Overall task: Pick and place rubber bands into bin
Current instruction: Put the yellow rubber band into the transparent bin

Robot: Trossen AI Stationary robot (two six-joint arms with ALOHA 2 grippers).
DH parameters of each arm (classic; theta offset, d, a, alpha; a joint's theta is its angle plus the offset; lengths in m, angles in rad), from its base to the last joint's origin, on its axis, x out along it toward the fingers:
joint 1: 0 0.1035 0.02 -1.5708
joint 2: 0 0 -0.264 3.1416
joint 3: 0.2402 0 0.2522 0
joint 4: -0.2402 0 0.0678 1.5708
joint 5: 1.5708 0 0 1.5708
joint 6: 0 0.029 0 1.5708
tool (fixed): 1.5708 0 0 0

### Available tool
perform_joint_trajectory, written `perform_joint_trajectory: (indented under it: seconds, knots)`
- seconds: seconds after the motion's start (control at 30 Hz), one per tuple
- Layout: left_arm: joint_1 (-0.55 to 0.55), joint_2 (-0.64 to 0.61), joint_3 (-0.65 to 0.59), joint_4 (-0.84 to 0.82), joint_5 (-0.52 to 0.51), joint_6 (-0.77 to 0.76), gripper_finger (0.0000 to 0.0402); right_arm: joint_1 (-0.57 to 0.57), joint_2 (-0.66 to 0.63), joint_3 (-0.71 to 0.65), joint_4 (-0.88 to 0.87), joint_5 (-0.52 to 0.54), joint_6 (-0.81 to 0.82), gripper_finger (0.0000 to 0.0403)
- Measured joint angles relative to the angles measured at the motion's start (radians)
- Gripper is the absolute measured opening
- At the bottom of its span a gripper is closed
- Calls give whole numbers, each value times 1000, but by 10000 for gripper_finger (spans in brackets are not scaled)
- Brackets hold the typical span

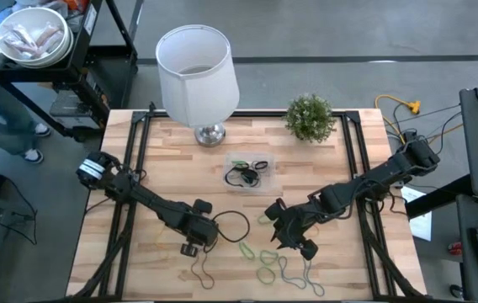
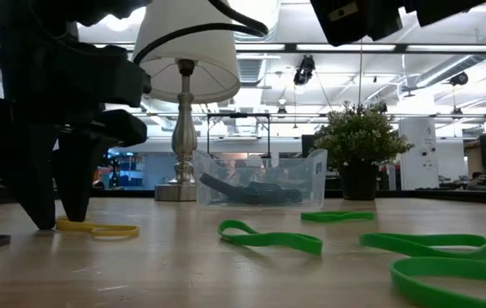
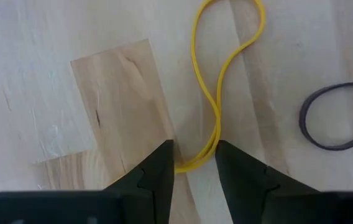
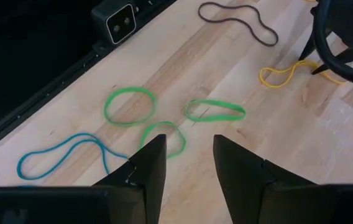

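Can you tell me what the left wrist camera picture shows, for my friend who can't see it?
The left gripper is down at the wooden table with its two dark fingers open on either side of the middle of a twisted yellow rubber band. A grey rubber band lies off to one side, only partly in the picture.

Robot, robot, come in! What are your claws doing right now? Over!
Left gripper open, down on table, straddling yellow rubber band. Right gripper open, above green bands. Bin holds a few bands. Nothing in the way.
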Motion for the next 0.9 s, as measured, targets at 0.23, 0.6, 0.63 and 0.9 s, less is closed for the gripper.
perform_joint_trajectory:
  seconds: [0.23,0.6,0.63,0.9]
  knots:
    - [0,41,23,-19,1,35,102,0,0,-33,17,0,37,130]
    - [0,39,22,-29,16,35,6,0,0,-33,19,0,52,122]
    - [0,39,22,-32,15,35,7,0,0,-33,19,0,52,121]
    - [-10,-17,62,-82,-13,16,0,0,-1,-33,19,0,52,119]
